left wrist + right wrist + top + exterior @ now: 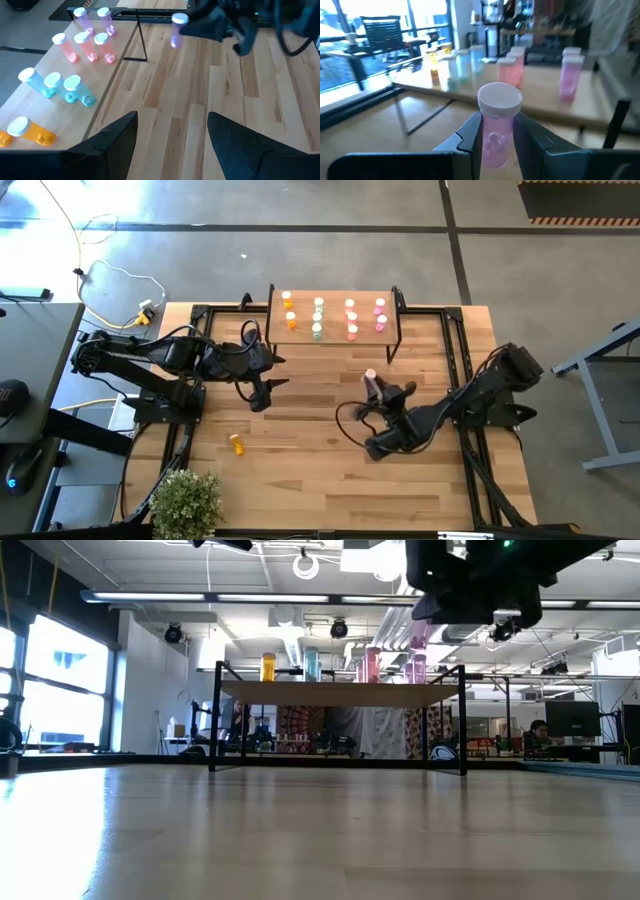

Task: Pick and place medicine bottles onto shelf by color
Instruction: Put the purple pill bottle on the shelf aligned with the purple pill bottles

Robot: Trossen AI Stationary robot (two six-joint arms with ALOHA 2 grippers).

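The shelf [335, 292] stands at the table's far middle with bottles upright on it in rows by color: orange [290, 311], pale green [318, 318], salmon [351, 319] and pink [380, 316]. One orange bottle [237, 444] lies on its side on the table, near left. My right gripper [375, 388] is shut on a pink bottle [496, 135] in front of the shelf's right part. My left gripper [172, 135] is open and empty above the table, in front of the shelf's left part [262, 392]. My right gripper pinches the pink bottle's body [495, 142] just below its white cap [500, 99] between its two fingers, one on each side. The fingers come from the table's near right, about level, toward the shelf. The bottle stands upright, cap up, clear of the table [176, 31].
A potted plant [185, 500] stands at the table's near left corner. Black rails [455, 360] run along the table's sides by the shelf legs [142, 42]. Bare wood lies between the grippers and the near edge.
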